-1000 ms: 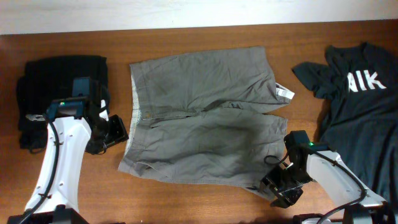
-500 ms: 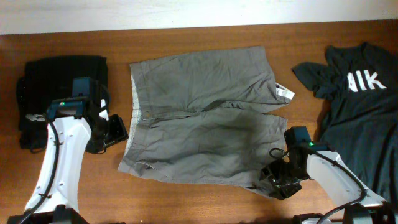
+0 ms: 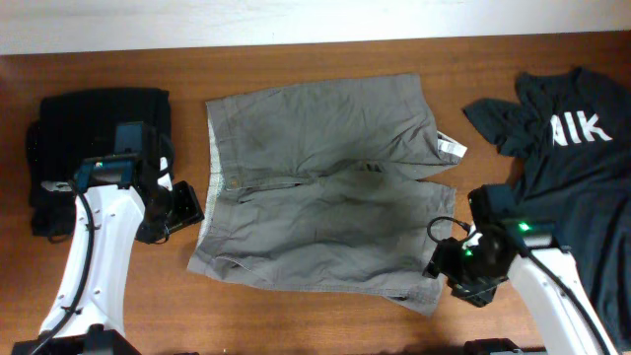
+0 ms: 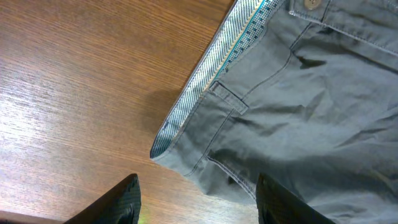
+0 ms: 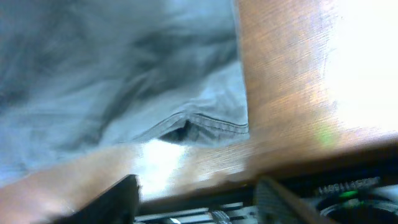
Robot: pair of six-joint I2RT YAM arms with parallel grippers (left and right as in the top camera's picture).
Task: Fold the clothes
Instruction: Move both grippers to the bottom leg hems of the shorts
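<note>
My left fingers (image 3: 185,209) gape empty just left of the waistband of the shorts (image 3: 320,187), spread flat mid-surface (image 3: 325,318). My right fingers (image 3: 442,264), equally wide and empty, hover beside the near-right leg hem.

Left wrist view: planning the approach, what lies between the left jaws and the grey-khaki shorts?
Only bare brown wooden table, up to the grey-khaki woven shorts; left wrist view.

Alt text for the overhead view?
Grey-khaki woven shorts lie flat on a brown wooden table, waistband left. The left claw sits beside the waistband, the right claw at the lower leg's hem; a dark printed T-shirt lies right.
</note>
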